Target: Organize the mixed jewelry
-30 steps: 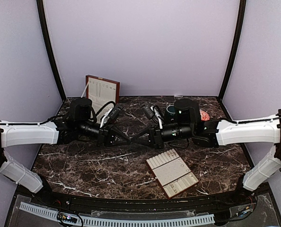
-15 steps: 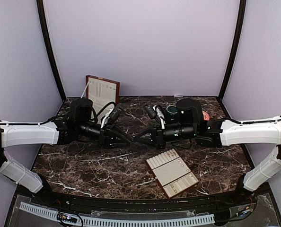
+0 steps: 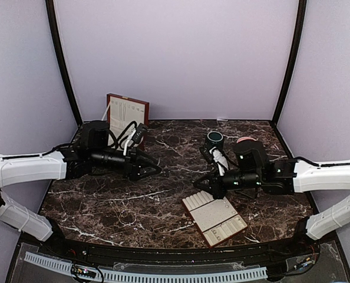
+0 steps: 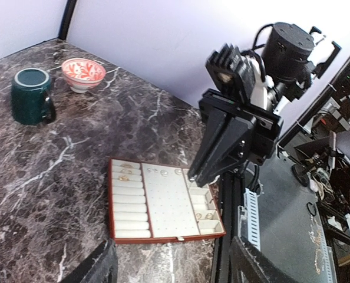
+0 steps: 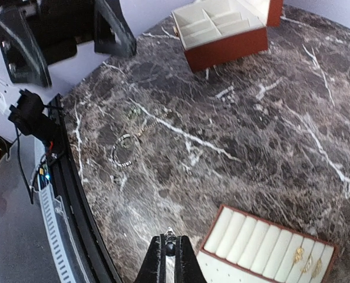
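Two pincers differ: the left pincer (image 3: 151, 168) stands wide and empty. Loose mixed jewelry (image 5: 125, 158) lies on the tabletop (image 5: 269, 135) toward its near edge, visible only from the right wrist. It is light, thin and slippery, and probably best nipped across a rim. The right pincer (image 5: 169, 244) is closed, any catch unclear, just beside the tray (image 4: 163, 203) holding gold pieces (image 4: 125, 171).

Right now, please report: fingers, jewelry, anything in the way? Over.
Status: left fingers open; right fingers shut, beside the tray. One bangle lies loose on the table; earrings sit in the tray. Nothing seen in the way.
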